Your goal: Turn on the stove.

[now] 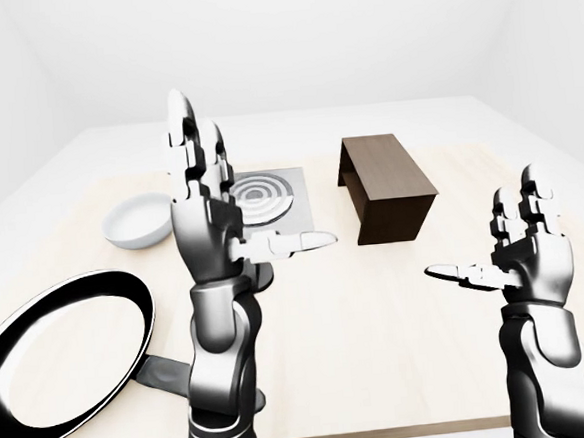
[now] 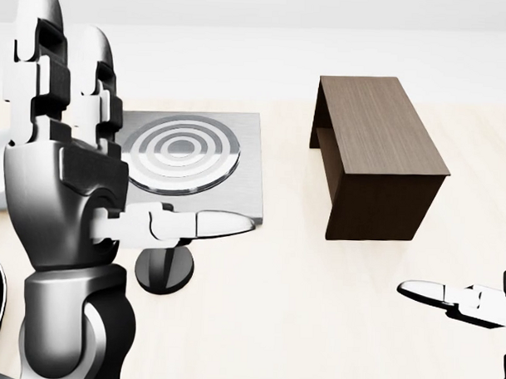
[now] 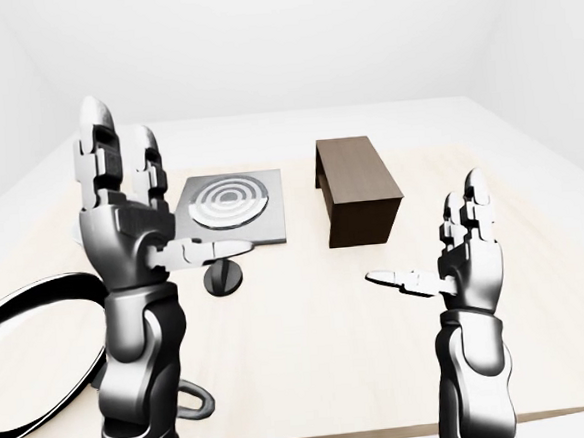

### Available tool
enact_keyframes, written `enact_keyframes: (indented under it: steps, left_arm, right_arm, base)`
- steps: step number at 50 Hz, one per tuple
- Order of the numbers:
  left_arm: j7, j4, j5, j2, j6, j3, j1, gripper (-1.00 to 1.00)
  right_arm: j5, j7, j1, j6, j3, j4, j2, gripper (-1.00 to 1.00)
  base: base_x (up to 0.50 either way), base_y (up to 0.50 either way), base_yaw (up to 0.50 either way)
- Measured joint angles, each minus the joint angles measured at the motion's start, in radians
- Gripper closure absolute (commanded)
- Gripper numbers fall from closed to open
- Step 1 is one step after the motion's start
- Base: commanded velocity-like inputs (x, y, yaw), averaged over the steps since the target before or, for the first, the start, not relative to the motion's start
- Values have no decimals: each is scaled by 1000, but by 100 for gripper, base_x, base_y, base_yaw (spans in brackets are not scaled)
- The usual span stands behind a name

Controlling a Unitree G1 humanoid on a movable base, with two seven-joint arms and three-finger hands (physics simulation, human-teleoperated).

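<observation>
My left hand (image 1: 207, 220) is raised, fingers together and thumb out, above the round stove knob (image 2: 164, 270) near the stove (image 2: 183, 158); my right hand (image 1: 528, 253) hovers open, holding nothing.

A dark brown wooden box-shaped stand (image 2: 379, 156) stood on the pale wooden bench (image 2: 315, 325). A shallow white bowl (image 1: 139, 220) sat near the left-eye view's left, with a black frying pan (image 1: 61, 360) lower left.
</observation>
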Motion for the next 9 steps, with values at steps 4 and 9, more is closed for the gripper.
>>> enact_keyframes:
  steps: [4, 9]
  left_arm:
    - [-2, -23, -3, 1, 0, 0, 1, -100]
    - [-4, -31, -9, 4, 0, 4, 2, -100]
  right_arm:
    - [0, 0, 0, 0, 0, 4, 0, -100]
    - [-1, 1, 1, 0, 1, 7, 0, -100]
  base:
    - [0, 0, 0]
    - [0, 0, 0]
